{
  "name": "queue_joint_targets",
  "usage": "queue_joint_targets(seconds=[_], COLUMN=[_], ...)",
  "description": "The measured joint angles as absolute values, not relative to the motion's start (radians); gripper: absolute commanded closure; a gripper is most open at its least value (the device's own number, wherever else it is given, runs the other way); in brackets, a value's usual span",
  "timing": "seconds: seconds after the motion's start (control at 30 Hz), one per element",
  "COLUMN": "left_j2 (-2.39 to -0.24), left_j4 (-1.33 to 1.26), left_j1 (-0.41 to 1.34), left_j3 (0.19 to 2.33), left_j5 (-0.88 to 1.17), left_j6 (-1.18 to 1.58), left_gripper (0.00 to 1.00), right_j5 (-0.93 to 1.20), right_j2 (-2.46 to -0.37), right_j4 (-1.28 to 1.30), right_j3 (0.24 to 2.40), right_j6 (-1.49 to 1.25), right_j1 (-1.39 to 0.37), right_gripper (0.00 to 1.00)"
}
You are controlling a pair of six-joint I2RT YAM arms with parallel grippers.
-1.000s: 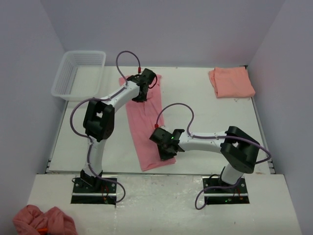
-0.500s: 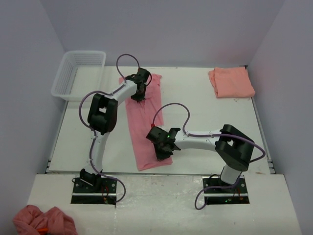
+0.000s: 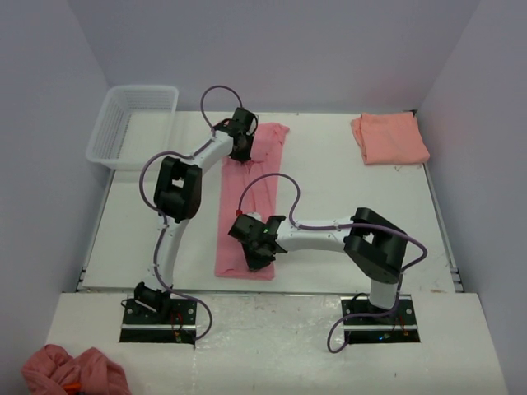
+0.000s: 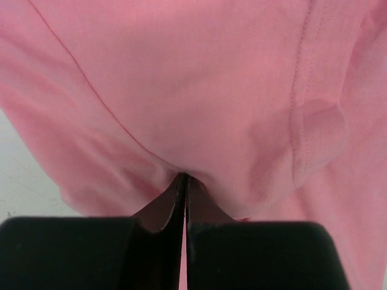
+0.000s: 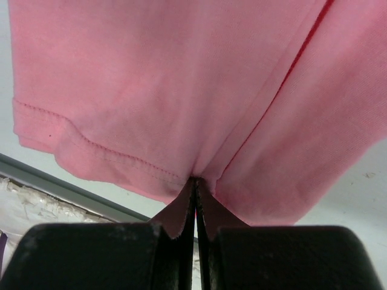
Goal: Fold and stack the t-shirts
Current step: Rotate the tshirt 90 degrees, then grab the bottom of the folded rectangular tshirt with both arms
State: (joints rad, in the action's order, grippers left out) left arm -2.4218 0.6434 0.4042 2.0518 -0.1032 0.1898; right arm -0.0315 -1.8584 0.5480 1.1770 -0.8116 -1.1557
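The rose-pink t-shirt (image 3: 249, 206) lies as a long narrow strip down the middle of the table. My left gripper (image 3: 243, 141) is shut on its far end; the left wrist view shows the cloth (image 4: 199, 90) pinched between the closed fingers. My right gripper (image 3: 257, 251) is shut on its near end; the right wrist view shows the hem (image 5: 91, 148) and folded cloth clamped in the jaws. The salmon-orange t-shirt (image 3: 389, 137) lies folded at the far right of the table, away from both grippers.
A white mesh basket (image 3: 132, 123) stands at the far left. More pink cloth (image 3: 74, 370) is bunched on the near ledge at bottom left. The table's near edge (image 3: 272, 288) runs just in front of the right gripper.
Both grippers have moved with the shirt: the near end has swung left, the far end shifted slightly right, so the strip now lies nearly straight front to back.
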Motion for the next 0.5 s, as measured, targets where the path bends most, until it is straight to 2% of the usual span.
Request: queue_joint_targets(seconds=[0.1, 0.17, 0.23, 0.4, 0.43, 0.5], left_j2=[-2.416, -2.392, -2.346, -2.191, -2.157, -2.083], left_j4=[0.636, 0.622, 0.617, 0.633, 0.637, 0.646], left_j1=[0.405, 0.406, 0.407, 0.406, 0.406, 0.406], left_j3=[2.041, 2.002, 1.93, 1.804, 1.796, 1.79], left_j5=[-0.117, -0.147, -0.198, -0.345, -0.376, -0.44], left_j6=[0.197, 0.205, 0.218, 0.246, 0.249, 0.251], left_gripper=[1.0, 1.0, 1.0, 0.99, 0.99, 0.91], right_j5=[-0.04, -0.051, -0.07, -0.128, -0.143, -0.169], right_j2=[-1.859, -1.859, -1.858, -1.813, -1.796, -1.755], right_j4=[0.553, 0.563, 0.578, 0.645, 0.66, 0.699], right_j3=[1.181, 1.185, 1.19, 1.189, 1.189, 1.193], right_j6=[-0.811, -0.81, -0.81, -0.79, -0.787, -0.778], right_j1=[-1.159, -1.161, -1.164, -1.173, -1.174, -1.181], right_gripper=[1.0, 0.96, 0.86, 0.69, 0.61, 0.57])
